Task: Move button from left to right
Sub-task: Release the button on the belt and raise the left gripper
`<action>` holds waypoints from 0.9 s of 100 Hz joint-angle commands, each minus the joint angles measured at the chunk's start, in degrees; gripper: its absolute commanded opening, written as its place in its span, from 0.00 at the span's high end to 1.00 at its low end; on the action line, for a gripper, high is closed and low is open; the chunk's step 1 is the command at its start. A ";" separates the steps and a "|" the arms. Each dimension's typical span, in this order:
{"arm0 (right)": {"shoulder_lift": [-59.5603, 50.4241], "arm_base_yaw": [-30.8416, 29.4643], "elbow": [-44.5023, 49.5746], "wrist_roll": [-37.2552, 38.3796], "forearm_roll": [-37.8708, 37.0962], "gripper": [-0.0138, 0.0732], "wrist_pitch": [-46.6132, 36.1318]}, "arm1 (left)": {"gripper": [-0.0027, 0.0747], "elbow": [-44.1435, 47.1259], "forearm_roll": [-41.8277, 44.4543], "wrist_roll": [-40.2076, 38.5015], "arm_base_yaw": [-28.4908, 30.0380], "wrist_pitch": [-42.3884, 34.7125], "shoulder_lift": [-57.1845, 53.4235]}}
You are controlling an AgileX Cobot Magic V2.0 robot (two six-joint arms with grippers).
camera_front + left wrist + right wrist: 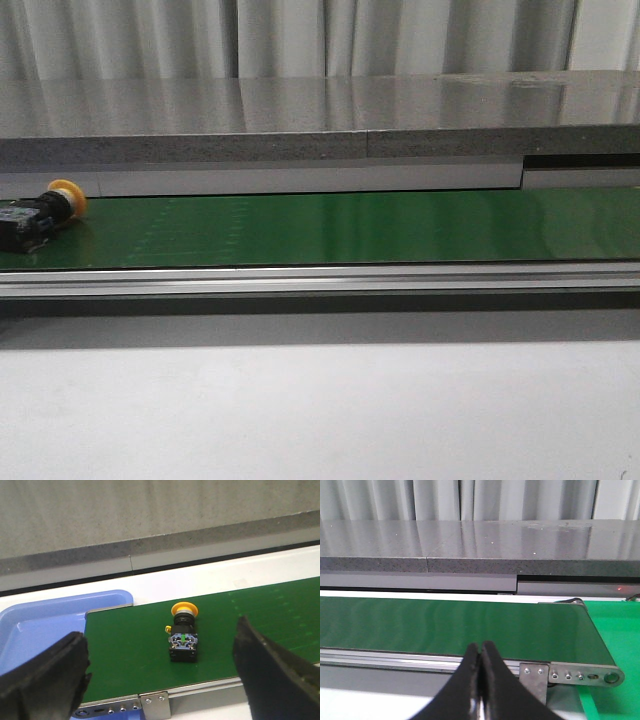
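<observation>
The button (pixel 40 213) lies on its side at the far left end of the green conveyor belt (pixel 330 228), its yellow-orange cap pointing away to the right. In the left wrist view the button (pixel 183 634) lies on the belt with its pale contact block facing the camera. My left gripper (pixel 160 667) is open, its black fingers (pixel 45 677) wide apart, and it hangs short of the button over the belt's near rail. My right gripper (pixel 480 652) is shut and empty in front of the belt's right end. Neither gripper shows in the front view.
A blue tray (pixel 40 625) sits beyond the belt's left end. A silver rail (pixel 320 278) runs along the belt's near edge. A grey ledge (pixel 320 125) runs behind the belt. A bright green surface (pixel 620 630) lies past the belt's right end roller.
</observation>
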 commanded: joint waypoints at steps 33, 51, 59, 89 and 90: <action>-0.90 0.00 -1.08 -0.16 -0.46 0.92 -4.86 | 0.22 6.33 -0.63 -0.11 -0.66 -4.95 -21.78; -0.90 0.00 -1.08 -0.16 -0.46 0.92 -4.86 | 0.23 8.09 -0.63 -0.11 -0.66 -4.64 -26.31; -0.90 0.00 -1.08 -0.16 -0.46 0.92 -4.86 | 0.24 8.22 -0.63 -0.11 -0.66 -3.82 -26.31; -0.90 0.00 -1.08 -0.16 -0.46 0.92 -4.86 | 0.65 8.25 -0.53 -0.11 -0.66 -3.45 -26.31; -0.90 0.00 -1.08 -0.16 -0.46 0.92 -4.86 | 0.68 8.25 -0.53 -0.11 -0.66 -3.45 -26.31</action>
